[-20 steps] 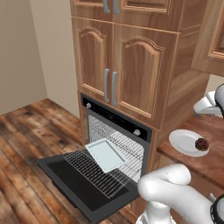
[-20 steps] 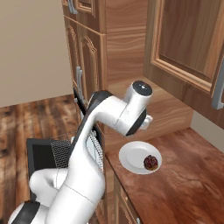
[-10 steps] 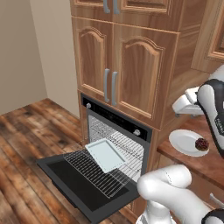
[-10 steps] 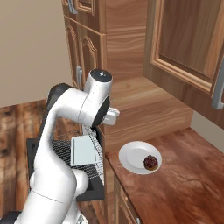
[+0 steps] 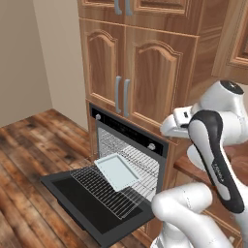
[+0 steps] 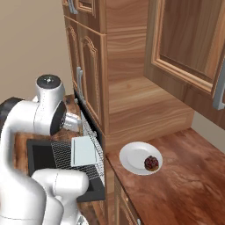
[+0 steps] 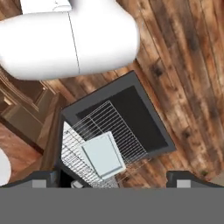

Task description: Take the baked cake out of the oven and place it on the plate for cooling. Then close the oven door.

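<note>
Cake [image 6: 151, 163], small dark brown bumpy lump, sits on the round white plate [image 6: 132, 158] on the reddish wood table [image 6: 184, 184] right of the oven, so the first half of the task looks done; step in hand, by my read, is closing the oven door. Large flat black oven door [image 5: 82, 203] lies folded down, fully open, over the plank floor [image 5: 24, 145]; black built-in oven [image 5: 127, 130] w/ silver knobs gapes behind it. Wire rack [image 5: 109, 189] is slid out over the door, w/ a pale rectangular tray [image 5: 116, 172] resting on it.

End effector [image 7: 111, 177] is high above the door, looking down at it, tips spread wide, holding nothing.

Next move prob. needs the arm to drop low, get under or behind the door's far edge and swing it up; the pulled-out rack & tray stand in the way and likely block the door from shutting unless pushed back in first. Arched wooden cabinet doors [image 5: 131, 77] above are shut and no hindrance.
</note>
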